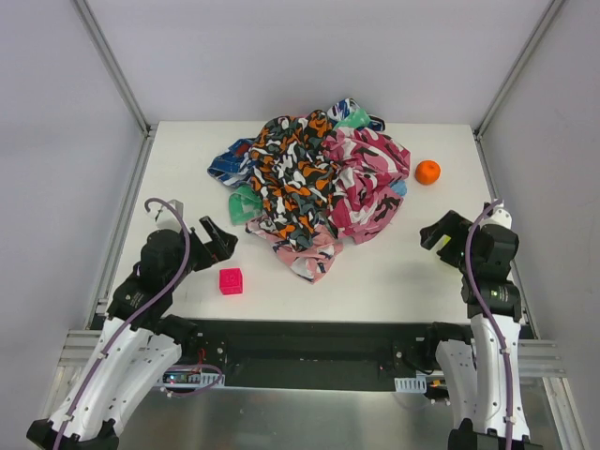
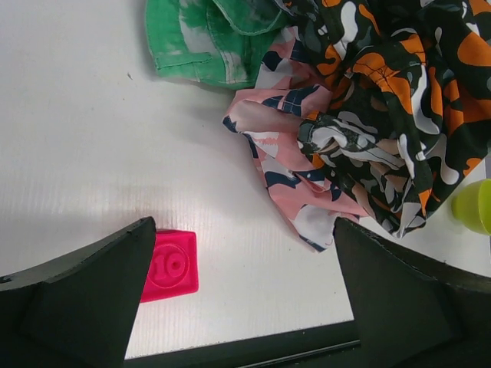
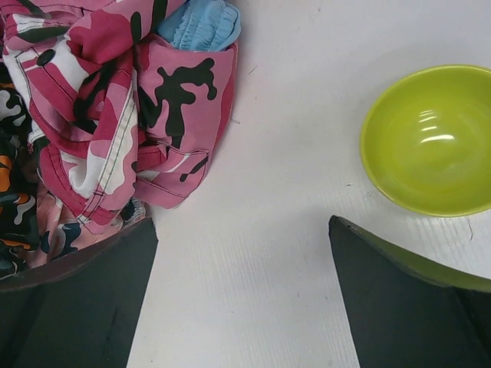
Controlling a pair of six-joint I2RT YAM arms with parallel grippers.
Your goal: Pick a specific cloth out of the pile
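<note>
The pile [image 1: 314, 178] of camouflage and patterned cloths lies at the table's middle back. The light-blue cloth [image 3: 201, 23] peeks out at the pile's right edge, tucked under the pink camouflage cloth [image 3: 115, 115]; a sliver of it shows in the top view [image 1: 400, 187]. No drawstrings show. My right gripper [image 1: 433, 234] is open and empty, right of the pile, over bare table in the right wrist view [image 3: 242, 222]. My left gripper [image 1: 219, 239] is open and empty at the pile's front left, also seen in the left wrist view [image 2: 244, 226].
A pink cube [image 1: 231, 280] marked 10 lies by my left finger [image 2: 77, 299]. An orange ball [image 1: 427, 172] sits right of the pile. A lime-green bowl [image 3: 430, 138] lies near my right gripper. A green cloth [image 2: 203, 38] and a salmon cloth [image 2: 284, 153] edge the pile.
</note>
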